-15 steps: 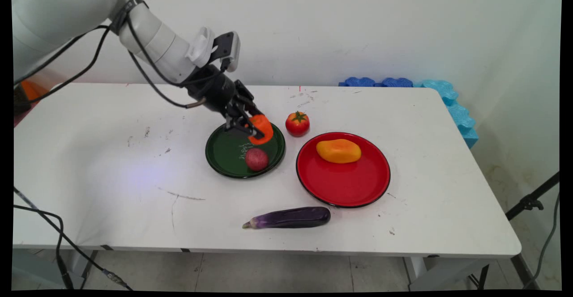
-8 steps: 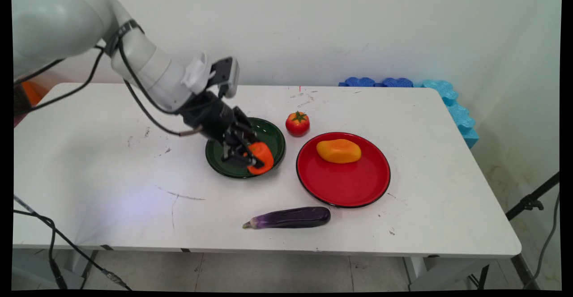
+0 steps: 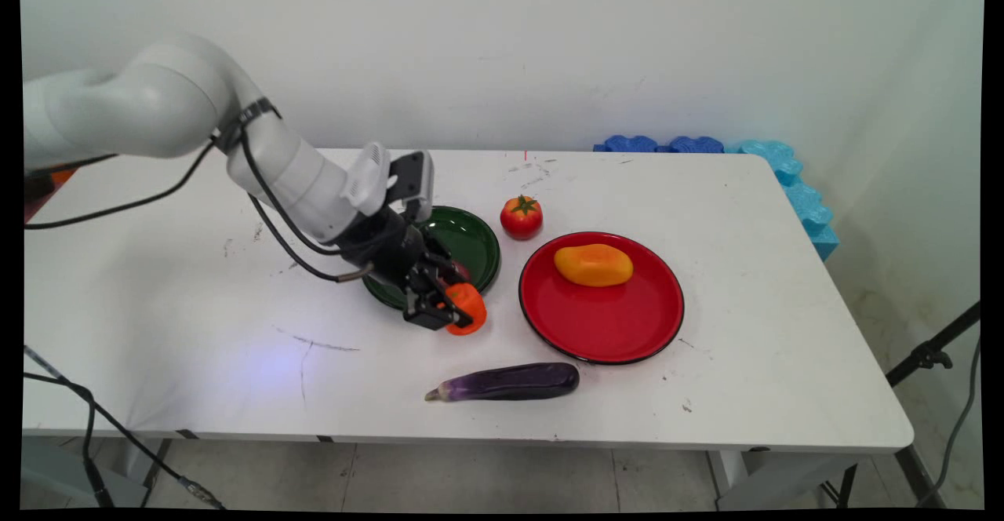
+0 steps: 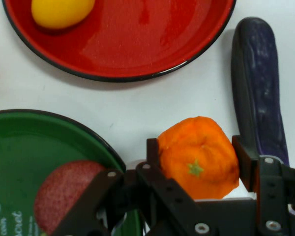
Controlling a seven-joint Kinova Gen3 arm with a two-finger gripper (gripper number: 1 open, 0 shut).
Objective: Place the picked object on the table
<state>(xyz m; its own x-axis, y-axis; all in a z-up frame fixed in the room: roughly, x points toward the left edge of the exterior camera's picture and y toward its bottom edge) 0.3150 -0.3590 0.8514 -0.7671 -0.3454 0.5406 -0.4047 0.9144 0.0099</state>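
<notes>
orange pepper (image 4: 199, 157), green plate (image 4: 19, 147), red plate (image 4: 137, 34).

White table (image 3: 706, 191), scuffed and marked in places. Directly on it, taking the red plate (image 3: 620, 333) as landmark: green plate (image 3: 471, 234) to the left of it, apart; tomato (image 3: 522, 216) just beyond its far-left rim, between the two plates; purple eggplant (image 3: 510, 382) lying lengthwise just in front of its near rim, stem end pointing left.
</notes>
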